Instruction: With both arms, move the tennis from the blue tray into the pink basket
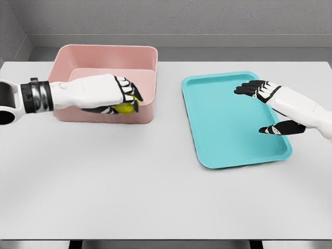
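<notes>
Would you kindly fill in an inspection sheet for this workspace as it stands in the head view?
Surface: white table, flat, bare around the two containers.
Job's things: pink basket at the back left; blue tray to its right, apart from it, nothing lying in it; yellow-green tennis ball in the left hand's grasp, over the basket's front part.
Clutter: nothing seen.
Hands: left hand curled around the ball; right hand over the tray's right side, fingers spread, holding nothing.
Cables: nothing seen.
Surroundings: grey wall behind the table.
</notes>
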`<action>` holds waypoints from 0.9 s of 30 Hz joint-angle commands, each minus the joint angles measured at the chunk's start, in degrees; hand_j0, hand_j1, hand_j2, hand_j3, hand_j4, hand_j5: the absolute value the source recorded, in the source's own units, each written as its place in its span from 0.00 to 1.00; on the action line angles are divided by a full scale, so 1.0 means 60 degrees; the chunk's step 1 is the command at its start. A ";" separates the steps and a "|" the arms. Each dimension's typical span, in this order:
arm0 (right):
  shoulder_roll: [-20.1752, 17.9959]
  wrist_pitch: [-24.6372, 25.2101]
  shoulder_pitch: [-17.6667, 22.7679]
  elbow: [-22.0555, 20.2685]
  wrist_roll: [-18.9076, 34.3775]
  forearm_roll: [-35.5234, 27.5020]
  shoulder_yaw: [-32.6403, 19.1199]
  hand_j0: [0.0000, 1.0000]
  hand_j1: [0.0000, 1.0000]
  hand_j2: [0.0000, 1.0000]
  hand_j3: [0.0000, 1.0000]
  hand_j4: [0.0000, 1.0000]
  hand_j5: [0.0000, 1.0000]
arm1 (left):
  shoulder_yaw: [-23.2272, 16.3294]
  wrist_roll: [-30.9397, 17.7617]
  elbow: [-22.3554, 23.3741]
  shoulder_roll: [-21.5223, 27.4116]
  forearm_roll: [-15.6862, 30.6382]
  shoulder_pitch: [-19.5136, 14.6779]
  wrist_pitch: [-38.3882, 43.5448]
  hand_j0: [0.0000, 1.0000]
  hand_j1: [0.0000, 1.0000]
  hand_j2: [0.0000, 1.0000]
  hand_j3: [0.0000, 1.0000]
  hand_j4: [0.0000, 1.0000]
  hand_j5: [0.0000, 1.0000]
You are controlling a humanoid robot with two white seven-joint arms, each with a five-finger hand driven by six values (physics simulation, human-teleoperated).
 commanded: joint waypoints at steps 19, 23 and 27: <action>-0.0007 0.0029 0.0000 -0.0005 -0.0005 -0.0072 -0.0014 1.00 1.00 1.00 1.00 1.00 1.00 | -0.0002 -0.0209 0.3412 -0.1672 0.0040 -0.0938 0.0015 0.57 0.57 0.57 0.57 0.57 0.57; -0.0007 0.0029 0.0000 -0.0005 -0.0005 -0.0072 0.0001 1.00 1.00 1.00 1.00 1.00 1.00 | -0.0002 -0.0209 0.4041 -0.1804 0.0055 -0.1157 0.0015 0.65 0.65 0.65 0.65 0.65 0.65; -0.0007 0.0029 0.0000 -0.0005 -0.0005 -0.0072 0.0001 1.00 1.00 1.00 1.00 1.00 1.00 | 0.0013 -0.0151 0.4511 -0.1936 0.0070 -0.1318 0.0015 0.99 0.99 0.99 0.99 0.99 0.99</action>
